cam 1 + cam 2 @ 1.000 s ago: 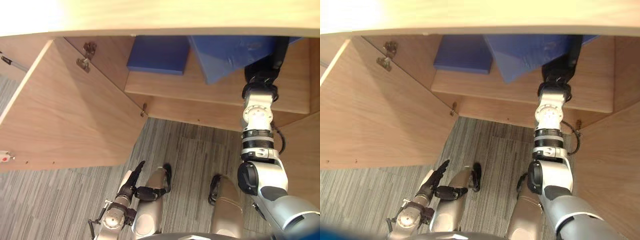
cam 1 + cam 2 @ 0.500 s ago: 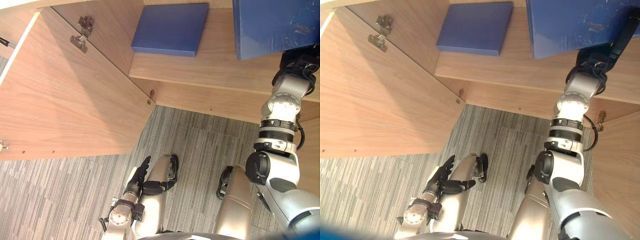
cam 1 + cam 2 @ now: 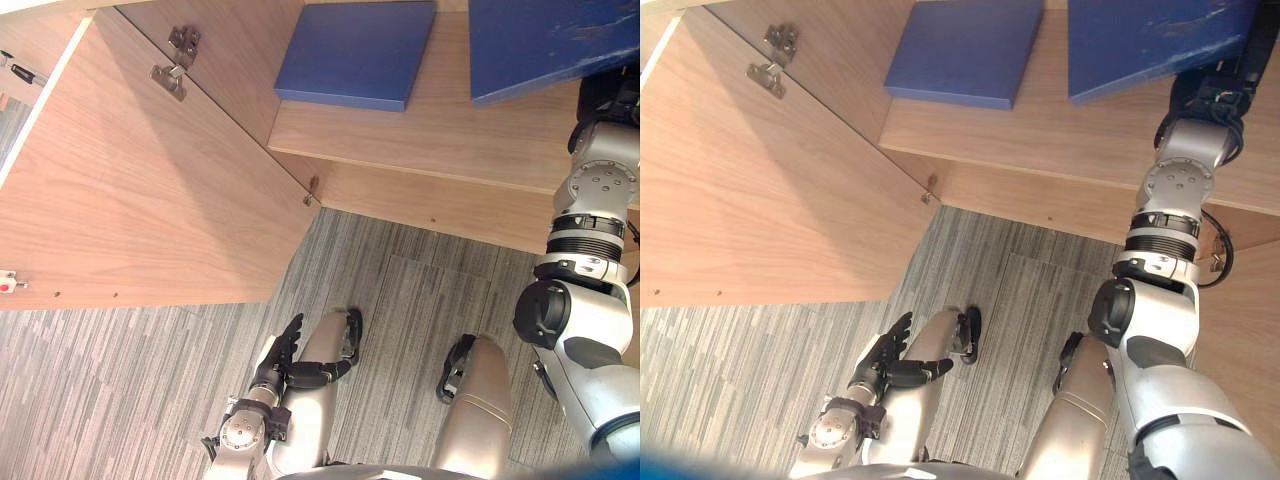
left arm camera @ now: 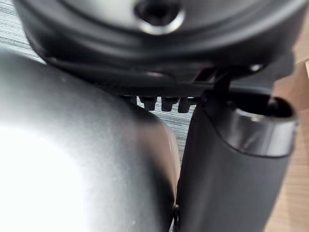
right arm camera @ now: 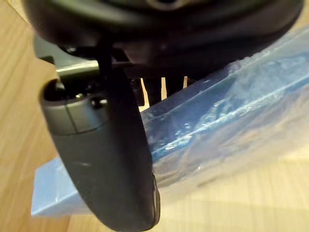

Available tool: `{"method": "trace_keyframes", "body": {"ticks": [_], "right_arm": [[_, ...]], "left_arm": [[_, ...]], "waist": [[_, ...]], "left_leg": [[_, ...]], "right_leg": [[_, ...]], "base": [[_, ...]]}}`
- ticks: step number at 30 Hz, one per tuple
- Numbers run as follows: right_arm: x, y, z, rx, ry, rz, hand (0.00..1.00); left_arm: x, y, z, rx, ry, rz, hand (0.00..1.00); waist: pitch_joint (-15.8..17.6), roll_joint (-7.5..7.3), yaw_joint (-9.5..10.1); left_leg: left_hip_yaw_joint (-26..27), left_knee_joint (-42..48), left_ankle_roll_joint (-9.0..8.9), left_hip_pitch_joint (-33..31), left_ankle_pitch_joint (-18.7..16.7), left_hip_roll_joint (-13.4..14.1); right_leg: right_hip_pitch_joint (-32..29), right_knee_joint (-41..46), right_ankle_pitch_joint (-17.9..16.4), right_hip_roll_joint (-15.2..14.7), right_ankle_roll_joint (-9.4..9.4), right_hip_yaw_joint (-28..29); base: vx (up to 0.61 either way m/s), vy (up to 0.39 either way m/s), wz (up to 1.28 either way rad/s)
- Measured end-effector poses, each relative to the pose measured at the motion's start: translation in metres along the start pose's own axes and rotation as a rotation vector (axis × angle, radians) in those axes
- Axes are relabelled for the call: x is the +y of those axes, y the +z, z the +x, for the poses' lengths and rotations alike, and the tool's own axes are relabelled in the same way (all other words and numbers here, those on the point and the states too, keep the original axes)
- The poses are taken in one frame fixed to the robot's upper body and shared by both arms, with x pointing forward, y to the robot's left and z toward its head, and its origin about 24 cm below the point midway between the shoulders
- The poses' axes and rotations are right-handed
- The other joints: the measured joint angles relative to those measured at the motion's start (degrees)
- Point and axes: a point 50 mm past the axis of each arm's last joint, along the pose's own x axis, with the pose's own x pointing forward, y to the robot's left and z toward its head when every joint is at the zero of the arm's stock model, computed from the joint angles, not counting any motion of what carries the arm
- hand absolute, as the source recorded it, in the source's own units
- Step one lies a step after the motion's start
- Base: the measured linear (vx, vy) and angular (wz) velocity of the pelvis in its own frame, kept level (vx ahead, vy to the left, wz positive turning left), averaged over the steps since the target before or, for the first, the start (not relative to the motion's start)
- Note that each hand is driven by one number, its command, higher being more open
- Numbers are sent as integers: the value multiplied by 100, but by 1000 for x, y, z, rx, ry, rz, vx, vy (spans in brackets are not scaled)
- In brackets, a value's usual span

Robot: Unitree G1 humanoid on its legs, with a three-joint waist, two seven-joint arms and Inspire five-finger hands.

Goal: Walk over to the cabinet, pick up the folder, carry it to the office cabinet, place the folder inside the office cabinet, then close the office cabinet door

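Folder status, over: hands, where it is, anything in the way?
Right hand shut on folder, tilted over cabinet shelf. Left hand open, low. Second blue folder flat beside it; door open.

The blue folder (image 3: 540,40), wrapped in glossy clear plastic, is hanging tilted over the far right of the shelf of the wooden office cabinet (image 3: 440,140), with the right hand (image 3: 1205,95) pinching its near edge. The cabinet door (image 3: 150,200) is standing wide open on the left.
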Motion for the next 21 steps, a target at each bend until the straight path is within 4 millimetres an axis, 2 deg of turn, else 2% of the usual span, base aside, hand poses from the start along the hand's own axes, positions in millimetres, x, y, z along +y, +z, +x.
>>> {"method": "trace_keyframes", "body": {"ticks": [16,18,20,21], "right_arm": [[-40,-36,0,159,-153,-133,100],[-51,-45,-1,216,-175,-259,100],[-64,-48,0,301,-143,-510,100],[-67,-47,0,317,-128,-576,100]], "left_arm": [[4,-9,-7,39,24,-146,100],[4,-11,-7,44,23,-146,100],[7,-16,-8,59,19,-125,100],[7,-19,-9,69,17,-97,100]], "waist": [[-20,24,-77],[-20,22,-106],[-20,20,-119],[-19,20,-117]], "left_leg": [[62,-328,-24,444,8,122],[89,-377,-23,518,8,141],[114,-435,-22,535,9,146],[114,-436,-22,535,9,147]], "right_leg": [[451,-392,45,118,7,-85],[528,-450,47,121,12,-104],[533,-506,60,124,32,-104],[539,-516,61,124,34,-108]], "base": [[48,-31,-3],[78,-6,-1],[63,3,-1],[63,9,1]]}}
